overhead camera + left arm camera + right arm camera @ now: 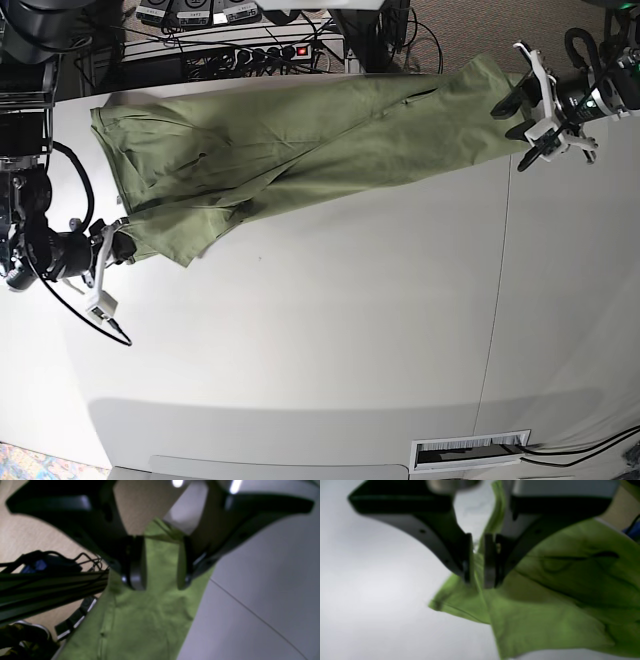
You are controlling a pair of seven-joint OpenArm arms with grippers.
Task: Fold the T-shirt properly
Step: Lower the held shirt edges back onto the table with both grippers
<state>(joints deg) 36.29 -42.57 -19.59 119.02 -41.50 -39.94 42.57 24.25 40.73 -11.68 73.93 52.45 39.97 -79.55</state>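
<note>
1. We see the T-shirt (300,145) stretched long across the far part of the white desk (330,330) in the base view, its long axis running from that view's left edge to its upper right.
2. The cloth is wide and spread at the left of that view, and it narrows to a band at the upper right, where it reaches the desk's far corner.
3. We find the right gripper (118,240) at the base view's left, at the near corner of the wide end, where a loose flap of fabric points toward the desk's middle.
4. In the right wrist view, the right gripper (477,576) has its jaws nearly together, with a thin fold of the T-shirt (545,605) pinched between them; the rest of the cloth fans out below and to the side over the desk (370,592).
5. The left gripper (532,118) sits at the narrow end, in the base view's upper right, just beside the cloth's tip.
6. In the left wrist view, the left gripper (161,580) has its jaws parted above the green band of the T-shirt (140,620), which lies below them.
7. Cables (275,50) lie beyond the desk's far edge.
</note>
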